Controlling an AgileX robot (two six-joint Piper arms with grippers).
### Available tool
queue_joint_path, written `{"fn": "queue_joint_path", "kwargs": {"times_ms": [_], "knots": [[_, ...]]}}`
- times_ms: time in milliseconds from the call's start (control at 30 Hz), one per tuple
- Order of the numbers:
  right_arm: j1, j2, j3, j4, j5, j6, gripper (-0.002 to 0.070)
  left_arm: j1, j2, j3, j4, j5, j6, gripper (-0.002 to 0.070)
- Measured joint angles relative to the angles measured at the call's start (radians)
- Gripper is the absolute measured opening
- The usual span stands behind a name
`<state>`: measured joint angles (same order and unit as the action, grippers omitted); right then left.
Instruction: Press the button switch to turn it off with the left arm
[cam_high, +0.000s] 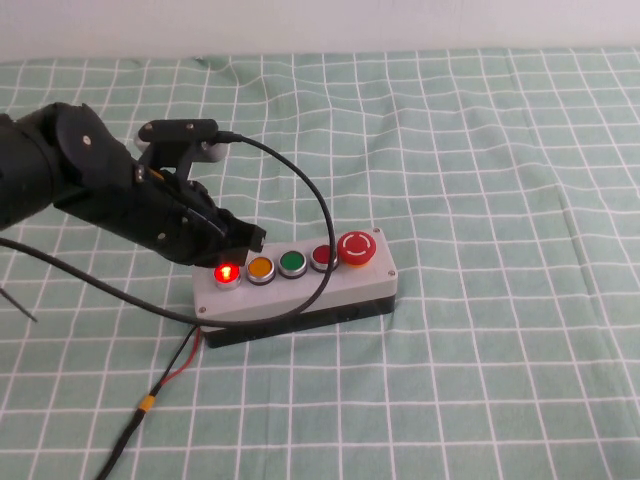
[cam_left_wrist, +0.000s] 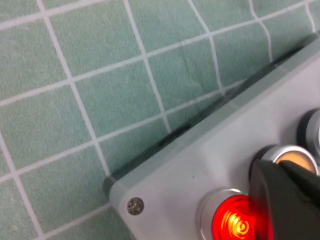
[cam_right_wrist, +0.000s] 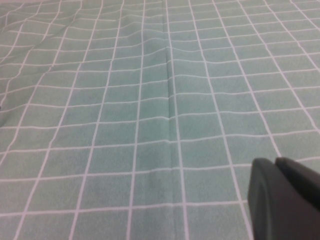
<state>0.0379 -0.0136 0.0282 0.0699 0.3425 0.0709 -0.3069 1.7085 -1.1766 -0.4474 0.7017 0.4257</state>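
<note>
Glowing button switch (cam_high: 227, 272) just under left tool (cam_high: 243, 240), right tool (cam_right_wrist: 285, 200) over cloth

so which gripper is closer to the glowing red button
Left. The left gripper hangs just above the button switch. The right gripper is over bare tablecloth, with the box not in its view.

We saw the left hand (cam_high: 243, 238) crowding the lit switch (cam_high: 227, 272); its cable (cam_high: 318, 205) arced over the box (cam_high: 300, 290). The right hand (cam_right_wrist: 280, 200) hung over bare cloth (cam_right_wrist: 150, 100).
</note>
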Motion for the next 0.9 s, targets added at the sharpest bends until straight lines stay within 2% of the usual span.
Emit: {"fn": "queue_joint_path", "kwargs": {"times_ms": [100, 267, 467, 633, 900], "knots": [[0.0, 0.0, 0.0, 0.0, 0.0, 0.0, -0.0017, 0.0, 0.0, -0.026, -0.002, 0.042, 0.0, -0.0002], [0.0, 0.0, 0.0, 0.0, 0.0, 0.0, -0.0017, 0.0, -0.046, -0.13, 0.041, 0.211, -0.002, -0.0003], [0.0, 0.0, 0.0, 0.0, 0.0, 0.0, -0.0017, 0.0, -0.237, -0.272, 0.052, 0.231, -0.005, -0.0002], [0.0, 0.0, 0.0, 0.0, 0.0, 0.0, -0.0017, 0.0, -0.411, -0.289, 0.118, 0.254, -0.043, -0.0002], [0.0, 0.0, 0.0, 0.0, 0.0, 0.0, -0.0017, 0.0, -0.633, -0.289, 0.252, 0.441, -0.142, -0.0002]]}}
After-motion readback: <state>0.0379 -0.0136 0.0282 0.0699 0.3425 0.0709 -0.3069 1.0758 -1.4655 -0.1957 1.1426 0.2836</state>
